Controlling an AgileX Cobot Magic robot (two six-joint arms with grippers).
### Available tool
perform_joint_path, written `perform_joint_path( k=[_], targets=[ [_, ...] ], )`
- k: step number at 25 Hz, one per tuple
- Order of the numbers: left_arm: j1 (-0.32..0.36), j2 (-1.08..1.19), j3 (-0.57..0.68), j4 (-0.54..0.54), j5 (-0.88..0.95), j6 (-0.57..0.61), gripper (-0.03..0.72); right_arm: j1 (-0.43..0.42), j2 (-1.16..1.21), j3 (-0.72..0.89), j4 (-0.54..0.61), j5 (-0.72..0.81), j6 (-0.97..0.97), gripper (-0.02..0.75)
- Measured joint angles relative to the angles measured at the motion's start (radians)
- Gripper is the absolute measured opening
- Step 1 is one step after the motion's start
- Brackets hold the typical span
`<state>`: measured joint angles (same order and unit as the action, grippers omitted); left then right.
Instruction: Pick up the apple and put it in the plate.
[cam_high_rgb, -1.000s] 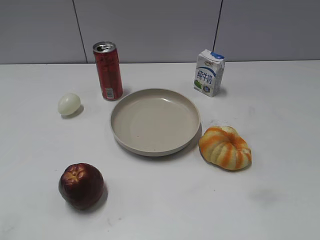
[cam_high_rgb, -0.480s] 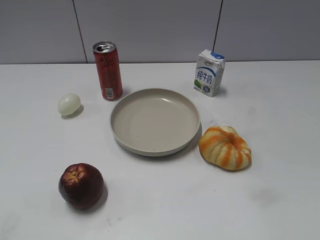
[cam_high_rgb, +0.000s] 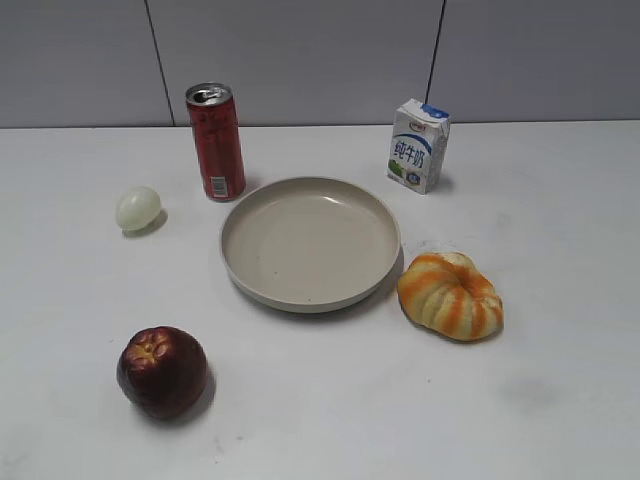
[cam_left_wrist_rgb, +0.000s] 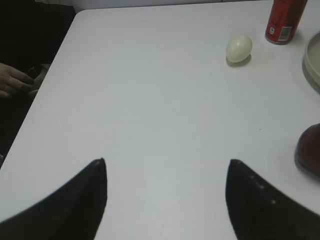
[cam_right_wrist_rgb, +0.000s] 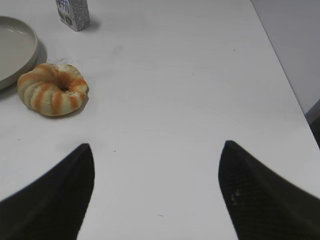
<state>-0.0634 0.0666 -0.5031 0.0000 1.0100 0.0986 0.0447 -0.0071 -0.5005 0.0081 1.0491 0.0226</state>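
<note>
The dark red apple (cam_high_rgb: 162, 370) sits on the white table at the front left; its edge also shows at the right of the left wrist view (cam_left_wrist_rgb: 310, 156). The beige plate (cam_high_rgb: 310, 290) lies empty in the middle; its rim shows in the left wrist view (cam_left_wrist_rgb: 312, 65) and the right wrist view (cam_right_wrist_rgb: 30, 47). My left gripper (cam_left_wrist_rgb: 166, 162) is open and empty over bare table, to the left of the apple. My right gripper (cam_right_wrist_rgb: 158, 146) is open and empty over bare table, right of the plate. Neither gripper shows in the exterior view.
A red can (cam_high_rgb: 216, 140) stands behind the plate's left side, a milk carton (cam_high_rgb: 418, 145) behind its right. A pale egg-shaped object (cam_high_rgb: 138, 208) lies at the left. An orange-and-cream ribbed bread roll lies right of the plate. The table's left edge (cam_left_wrist_rgb: 50, 75) and a person's hand (cam_left_wrist_rgb: 14, 80) show beyond it.
</note>
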Motion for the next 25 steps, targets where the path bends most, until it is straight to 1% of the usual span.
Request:
perform_joint_path(
  k=[3,6,8,11,13,15,17,20,25],
  targets=[
    [0.0,0.128,-0.007,0.0,-0.076,0.0,0.562,0.0,0.0,0.0,0.0,0.0,0.0,0.585],
    [0.0,0.284,-0.009,-0.035,-0.152,0.034,0.562,0.0,0.0,0.0,0.0,0.0,0.0,0.585],
    [0.0,0.385,-0.009,-0.084,-0.193,0.103,0.563,0.0,0.0,0.0,0.0,0.0,0.0,0.585],
    [-0.013,0.539,-0.009,-0.2,-0.232,0.229,0.586,0.0,0.0,0.0,0.0,0.0,0.0,0.585],
    [-0.06,0.615,-0.009,-0.27,-0.255,0.296,0.601,0.0,0.0,0.0,0.0,0.0,0.0,0.585],
    [-0.123,0.683,-0.009,-0.3,-0.27,0.346,0.606,0.0,0.0,0.0,0.0,0.0,0.0,0.585],
    [-0.196,0.741,-0.011,-0.312,-0.274,0.371,0.608,0.0,0.0,0.0,0.0,0.0,0.0,0.585],
    [-0.283,0.841,-0.041,-0.316,-0.278,0.391,0.61,0.0,0.0,0.0,0.0,0.0,0.0,0.585],
    [-0.4,1.065,-0.154,-0.314,-0.276,0.403,0.61,0.0,0.0,0.0,0.0,0.0,0.0,0.585]
  ],
)
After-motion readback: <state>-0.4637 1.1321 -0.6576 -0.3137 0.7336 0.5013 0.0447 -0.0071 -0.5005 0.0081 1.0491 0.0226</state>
